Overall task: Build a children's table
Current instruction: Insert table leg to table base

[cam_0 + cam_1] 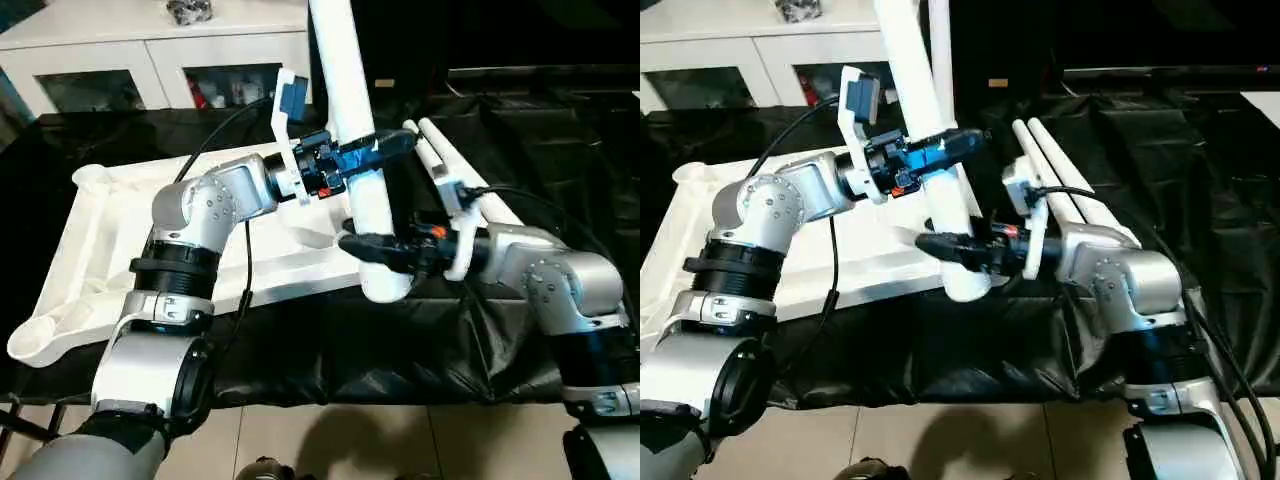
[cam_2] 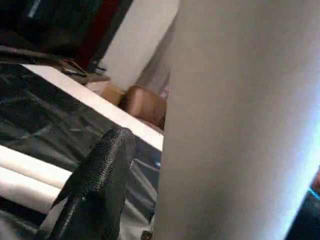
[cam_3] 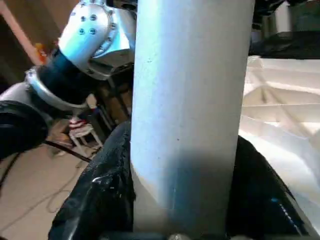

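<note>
The tabletop (image 1: 110, 240) lies underside up on the black-draped bench; at its near right corner a leg (image 1: 355, 150) stands upright; the left gripper (image 1: 372, 150) sits high around the leg, fingers loosened; the right gripper (image 1: 372, 248) clamps it low; right of the tabletop lie two spare legs (image 1: 450, 160).

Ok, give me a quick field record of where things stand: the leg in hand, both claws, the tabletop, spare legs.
held leg: white tubular leg, upright, tilted slightly, flared end down near the tabletop's near-right corner
right claw: right claw clamped round the leg's lower part
left claw: left claw round the leg higher up; fingers bracket it, grip not certain
tabletop: tabletop lying underside up on the black cloth
spare legs: two legs lying side by side on the cloth, beyond the right arm
</note>
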Controlling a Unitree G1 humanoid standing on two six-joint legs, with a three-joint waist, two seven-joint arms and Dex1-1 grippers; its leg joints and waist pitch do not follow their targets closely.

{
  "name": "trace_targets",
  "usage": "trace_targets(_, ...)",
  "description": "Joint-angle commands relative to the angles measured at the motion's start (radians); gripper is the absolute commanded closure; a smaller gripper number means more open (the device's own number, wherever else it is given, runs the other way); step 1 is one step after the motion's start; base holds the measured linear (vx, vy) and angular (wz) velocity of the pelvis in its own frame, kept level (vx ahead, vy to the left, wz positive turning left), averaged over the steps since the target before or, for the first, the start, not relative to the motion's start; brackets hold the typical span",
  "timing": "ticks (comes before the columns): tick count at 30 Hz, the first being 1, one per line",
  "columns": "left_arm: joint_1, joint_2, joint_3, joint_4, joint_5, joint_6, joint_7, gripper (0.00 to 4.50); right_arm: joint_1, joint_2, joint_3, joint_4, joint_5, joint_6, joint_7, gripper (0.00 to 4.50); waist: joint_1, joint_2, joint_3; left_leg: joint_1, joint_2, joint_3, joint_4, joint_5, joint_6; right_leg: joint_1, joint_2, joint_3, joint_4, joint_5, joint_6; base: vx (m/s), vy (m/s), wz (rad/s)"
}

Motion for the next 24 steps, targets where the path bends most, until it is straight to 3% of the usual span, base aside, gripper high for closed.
trace_targets(1, -0.017, 0.022, 0.059, 0.017, -0.006, 0.008, 0.030, 1.66, -0.004, -0.007, -0.007, -0.072, 0.049, -0.004, 0.054, 2.60, 0.004, -0.010, -0.087, 0.023, 0.044, -0.027, -0.061, -0.106, 0.070, 0.062, -0.053, 0.033, -0.060, -0.099, -0.272, 0.000, 0.000, 0.00)
trace_targets(7, -0.028, 0.001, 0.074, 0.041, 0.002, -0.037, 0.088, 2.10, 0.005, -0.006, -0.004, -0.084, 0.057, 0.005, 0.047, 2.60, 0.010, -0.013, -0.088, 0.024, 0.044, -0.027, -0.061, -0.105, 0.067, 0.064, -0.055, 0.033, -0.064, -0.111, -0.261, 0.000, 0.000, 0.00)
trace_targets(12, -0.030, 0.005, 0.069, 0.047, 0.021, -0.067, 0.122, 2.47, 0.004, 0.001, 0.007, -0.073, -0.001, -0.043, -0.006, 2.60, 0.010, -0.010, -0.087, 0.024, 0.043, -0.028, -0.061, -0.109, 0.061, 0.063, -0.054, 0.033, -0.066, -0.119, -0.253, 0.000, 0.000, 0.00)
trace_targets(14, -0.025, 0.006, 0.051, 0.038, 0.058, -0.098, 0.151, 2.60, -0.005, 0.007, 0.023, -0.052, -0.061, -0.084, -0.057, 1.90, 0.010, -0.010, -0.088, 0.024, 0.044, -0.029, -0.062, -0.109, 0.055, 0.063, -0.056, 0.033, -0.066, -0.123, -0.245, 0.000, 0.000, 0.00)
trace_targets(17, -0.020, 0.005, 0.027, 0.019, 0.104, -0.131, 0.200, 2.66, -0.028, 0.039, 0.028, -0.015, -0.116, -0.104, -0.152, 1.83, 0.003, -0.007, -0.087, 0.022, 0.043, -0.031, -0.063, -0.105, 0.047, 0.061, -0.054, 0.033, -0.064, -0.110, -0.240, 0.000, 0.000, 0.00)
trace_targets(18, -0.019, 0.003, 0.020, 0.014, 0.117, -0.141, 0.216, 2.67, -0.028, 0.044, 0.040, -0.014, -0.138, -0.125, -0.169, 1.54, 0.001, -0.008, -0.086, 0.023, 0.042, -0.031, -0.064, -0.113, 0.045, 0.062, -0.054, 0.033, -0.066, -0.121, -0.238, 0.000, 0.000, 0.00)
trace_targets(23, -0.016, -0.016, -0.008, -0.007, 0.172, -0.189, 0.301, 2.68, -0.055, 0.118, 0.076, 0.046, -0.242, -0.172, -0.347, 1.41, -0.006, -0.003, -0.087, 0.024, 0.043, -0.032, -0.065, -0.107, 0.038, 0.061, -0.055, 0.033, -0.065, -0.114, -0.235, 0.000, 0.000, 0.00)
trace_targets(24, -0.015, -0.026, -0.019, -0.015, 0.198, -0.211, 0.334, 2.68, -0.066, 0.142, 0.092, 0.082, -0.279, -0.181, -0.406, 1.41, -0.013, -0.007, -0.086, 0.023, 0.042, -0.032, -0.067, -0.114, 0.035, 0.060, -0.053, 0.033, -0.066, -0.119, -0.238, 0.000, 0.000, 0.00)
